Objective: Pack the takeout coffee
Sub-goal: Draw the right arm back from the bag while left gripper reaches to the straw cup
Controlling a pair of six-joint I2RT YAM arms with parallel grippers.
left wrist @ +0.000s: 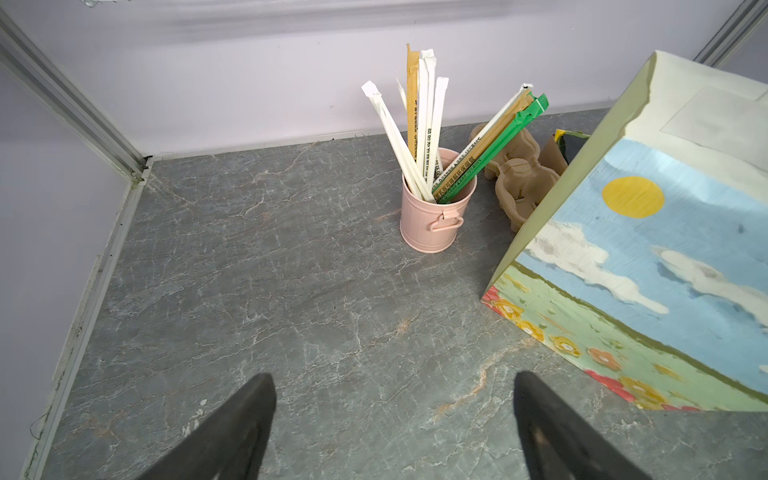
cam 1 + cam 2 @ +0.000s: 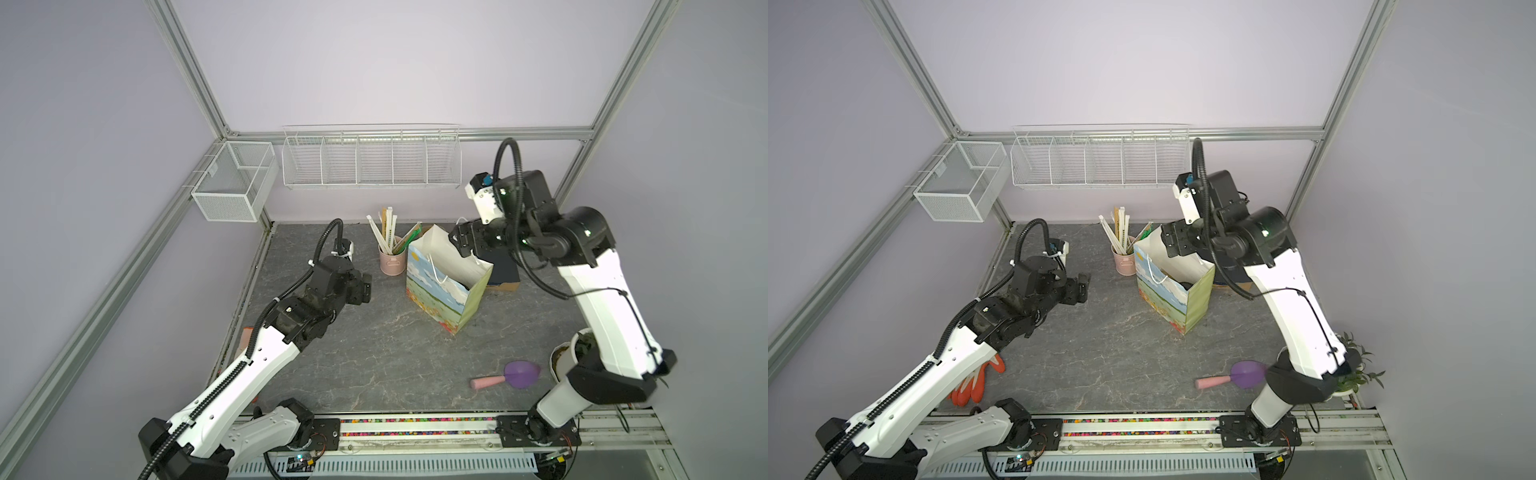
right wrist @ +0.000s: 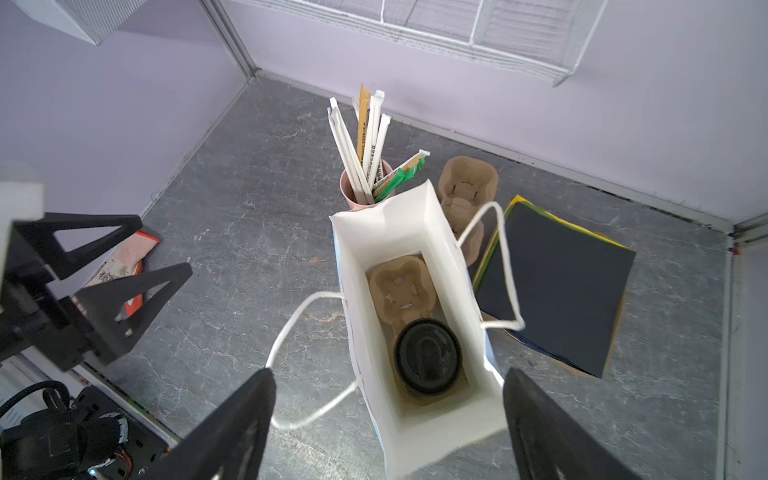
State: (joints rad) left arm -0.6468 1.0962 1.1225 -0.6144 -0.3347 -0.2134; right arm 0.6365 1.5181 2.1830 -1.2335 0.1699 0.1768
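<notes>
Left gripper (image 1: 392,376): jaws apart, empty, above bare tabletop (image 1: 291,270). Pink bucket (image 2: 392,262) stands just left of the paper bag (image 2: 436,293). Takeout coffee (image 3: 428,357) sits upright inside the bag, in a pulp carrier (image 3: 397,286). Right gripper (image 3: 388,373): jaws apart, empty, above the bag's open top.

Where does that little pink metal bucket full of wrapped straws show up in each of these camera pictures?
In a top view: pink metal bucket at the back, left of the painted paper bag.
In a top view: bucket left of the bag.
Left wrist: bucket mid-picture, beside the bag.
Right wrist: bucket behind the bag's mouth, base hidden.
Shared landmark: the bag.
</notes>
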